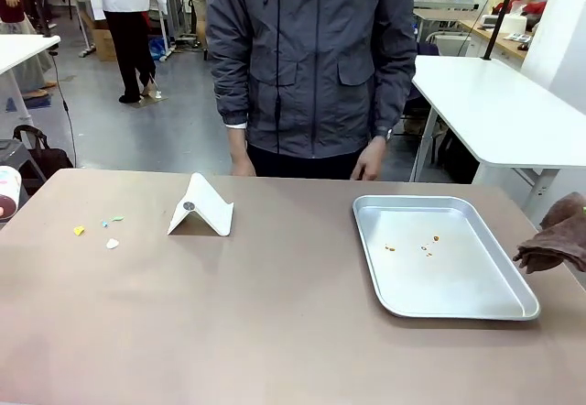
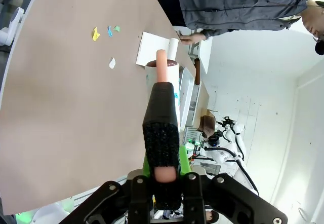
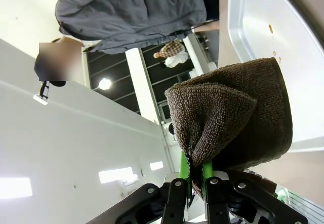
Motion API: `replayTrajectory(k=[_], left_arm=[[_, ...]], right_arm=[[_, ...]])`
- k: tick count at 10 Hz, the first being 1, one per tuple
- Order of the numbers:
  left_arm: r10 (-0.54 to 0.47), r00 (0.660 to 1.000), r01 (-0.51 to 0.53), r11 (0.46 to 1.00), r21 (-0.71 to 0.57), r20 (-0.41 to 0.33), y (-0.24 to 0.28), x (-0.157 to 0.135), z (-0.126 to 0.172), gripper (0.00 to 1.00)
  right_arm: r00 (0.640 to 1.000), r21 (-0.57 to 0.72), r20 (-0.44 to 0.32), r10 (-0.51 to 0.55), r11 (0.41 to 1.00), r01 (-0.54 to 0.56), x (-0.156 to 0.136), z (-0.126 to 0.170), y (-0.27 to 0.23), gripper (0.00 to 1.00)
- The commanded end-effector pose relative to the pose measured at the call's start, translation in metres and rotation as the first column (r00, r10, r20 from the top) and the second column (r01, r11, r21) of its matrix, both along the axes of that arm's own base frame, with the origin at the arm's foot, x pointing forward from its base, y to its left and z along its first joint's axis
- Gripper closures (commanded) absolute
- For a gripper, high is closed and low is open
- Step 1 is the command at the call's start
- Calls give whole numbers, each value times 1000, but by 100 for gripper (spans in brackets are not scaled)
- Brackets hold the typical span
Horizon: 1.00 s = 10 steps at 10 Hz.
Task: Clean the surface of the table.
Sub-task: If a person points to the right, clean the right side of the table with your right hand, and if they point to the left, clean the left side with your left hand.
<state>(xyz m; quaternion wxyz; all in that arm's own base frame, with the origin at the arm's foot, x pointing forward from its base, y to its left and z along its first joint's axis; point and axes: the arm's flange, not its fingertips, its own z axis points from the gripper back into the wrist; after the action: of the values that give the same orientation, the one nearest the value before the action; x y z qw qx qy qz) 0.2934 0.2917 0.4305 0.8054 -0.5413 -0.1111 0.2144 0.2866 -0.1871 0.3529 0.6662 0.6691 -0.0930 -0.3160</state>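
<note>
The brownish-tan table (image 1: 275,322) carries a few small scraps at its left: a yellow one (image 1: 79,231), a white one, a blue one and a green one (image 1: 113,220). In the left wrist view my left gripper (image 2: 162,171) is shut on the black-sleeved pink handle (image 2: 161,117) of a white roller (image 2: 163,79), held above the table (image 2: 66,107), with the scraps (image 2: 95,34) farther off. The roller's end (image 1: 7,194) pokes in at the left edge. My right gripper (image 3: 195,171) is shut on a folded brown cloth (image 3: 238,112), which hangs at the table's right edge (image 1: 558,240).
A white folded card (image 1: 201,208) stands tent-like left of centre. A silver tray (image 1: 365,249) with orange crumbs (image 1: 412,245) lies at the right. A person in a grey jacket stands at the far edge, hands (image 1: 369,162) hanging by the table. White tables stand behind.
</note>
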Motion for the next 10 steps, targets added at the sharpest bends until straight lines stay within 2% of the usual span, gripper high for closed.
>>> replayTrajectory(k=[1,10], left_arm=[[-1,1000,1,1000,-13,3,1,-3,3,100],[-1,1000,1,1000,-13,3,1,-3,3,100]], right_arm=[[1000,-4,-15,-8,1000,8,1,8,0,100],[1000,-4,-15,-8,1000,8,1,8,0,100]])
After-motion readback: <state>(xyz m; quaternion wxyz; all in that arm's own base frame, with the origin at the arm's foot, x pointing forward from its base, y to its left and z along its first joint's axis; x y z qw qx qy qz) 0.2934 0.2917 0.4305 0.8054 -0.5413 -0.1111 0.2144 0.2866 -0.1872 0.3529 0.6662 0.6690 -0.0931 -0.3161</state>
